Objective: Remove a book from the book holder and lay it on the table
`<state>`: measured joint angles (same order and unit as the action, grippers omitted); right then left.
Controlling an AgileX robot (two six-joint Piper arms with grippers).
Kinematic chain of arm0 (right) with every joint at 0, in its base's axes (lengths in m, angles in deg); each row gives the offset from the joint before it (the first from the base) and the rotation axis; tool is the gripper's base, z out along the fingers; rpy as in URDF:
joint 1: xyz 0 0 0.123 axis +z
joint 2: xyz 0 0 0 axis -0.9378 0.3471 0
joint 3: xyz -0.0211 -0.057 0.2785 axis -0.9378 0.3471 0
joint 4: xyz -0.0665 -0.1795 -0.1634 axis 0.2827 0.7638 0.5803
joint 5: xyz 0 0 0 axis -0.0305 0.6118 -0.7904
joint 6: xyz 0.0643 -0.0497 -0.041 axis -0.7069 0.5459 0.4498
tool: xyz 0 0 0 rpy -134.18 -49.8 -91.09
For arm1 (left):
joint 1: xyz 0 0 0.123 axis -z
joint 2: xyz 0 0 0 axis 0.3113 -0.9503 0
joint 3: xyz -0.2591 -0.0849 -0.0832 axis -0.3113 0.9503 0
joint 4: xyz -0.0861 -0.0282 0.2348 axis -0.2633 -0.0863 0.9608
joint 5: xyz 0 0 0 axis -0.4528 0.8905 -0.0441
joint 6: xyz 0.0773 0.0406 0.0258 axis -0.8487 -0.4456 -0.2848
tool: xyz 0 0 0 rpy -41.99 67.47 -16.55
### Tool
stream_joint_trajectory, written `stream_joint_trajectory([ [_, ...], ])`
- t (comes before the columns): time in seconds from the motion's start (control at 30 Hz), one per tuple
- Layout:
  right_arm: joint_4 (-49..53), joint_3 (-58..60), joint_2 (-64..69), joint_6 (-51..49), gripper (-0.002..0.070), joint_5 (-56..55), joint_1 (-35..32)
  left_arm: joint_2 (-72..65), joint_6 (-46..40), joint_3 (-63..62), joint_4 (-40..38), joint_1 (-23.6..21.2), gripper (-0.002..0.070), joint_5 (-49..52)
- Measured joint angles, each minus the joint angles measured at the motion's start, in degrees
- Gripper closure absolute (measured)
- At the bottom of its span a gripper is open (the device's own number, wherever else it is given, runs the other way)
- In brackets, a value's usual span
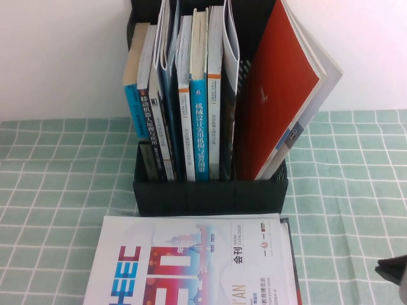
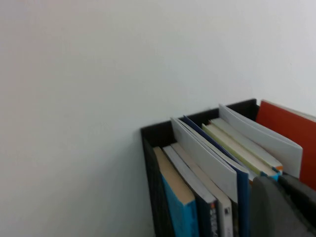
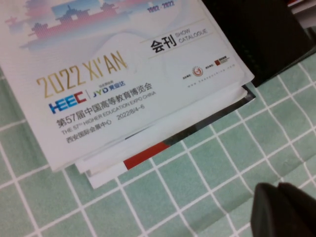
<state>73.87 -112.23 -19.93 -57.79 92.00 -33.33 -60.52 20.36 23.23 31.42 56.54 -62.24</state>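
Seen from the left wrist camera: a dark rounded part of the left gripper (image 2: 276, 210) well away from the standing volumes in the book holder (image 2: 150, 163), touching none of them. Cannot tell how far its fingers are parted; nothing visibly held.

In front of the book holder (image 1: 210, 194), flat on the counter (image 1: 57, 190): the book (image 1: 197, 260), front cover up, its far edge just beside the holder's front wall. Big blue and red letters across it, a skyline drawn above them. Readable in the right wrist view on the book (image 3: 113, 74): "2022 XI'AN" in gold, "HEEC", "JYD", "THE 57th HIGHER EDUCATION EXPO CHINA", "2022/8/4-6", and a white label with "SHOW CATALOGUE". Under its corner, edges of more sheets, one with a red strip.

Inside the holder: upright spines with Chinese titles, blue and white, and on the right a red-covered magazine (image 1: 286, 89) leaning outward.

Right of the book and level with its near part: a dark piece of the right gripper (image 1: 393, 270), well above the counter and apart from the book. In the right wrist view the right gripper (image 3: 284, 210) shows only as a dark shape over the green grid cloth, near the book's corner, not touching; cannot tell its opening, nothing seen held.
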Motion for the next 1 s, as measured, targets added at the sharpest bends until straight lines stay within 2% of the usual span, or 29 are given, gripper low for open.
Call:
stream_joint_trajectory([
  [0.2, -0.99, 11.94, -12.58, -1.46, 0.0678, -6.20, 0.00, 0.09, 4.39, 11.94, 0.54, 0.00, 0.0678, -11.84],
  [0.43, -1.08, 13.92, -20.94, -1.69, 0.0678, -6.98, 0.00, 0.09, 6.14, 20.51, 1.07, 0.00, 0.0678, -24.05],
  [0.63, -1.67, 14.01, -21.44, -2.07, 0.0678, -3.08, 0.00, 0.09, 8.01, 22.54, 0.01, 0.00, 0.0678, -25.10],
  [0.83, -3.30, 14.01, -21.44, -2.32, 0.0678, 1.58, 0.00, 0.09, 18.47, 23.07, -0.23, 0.00, 0.0678, -25.10],
  [1.0, -3.47, 14.01, -21.44, -2.32, 0.0678, 2.47, 0.00, 0.09, 20.98, 23.28, -0.23, 0.00, 0.0678, -25.10],
])
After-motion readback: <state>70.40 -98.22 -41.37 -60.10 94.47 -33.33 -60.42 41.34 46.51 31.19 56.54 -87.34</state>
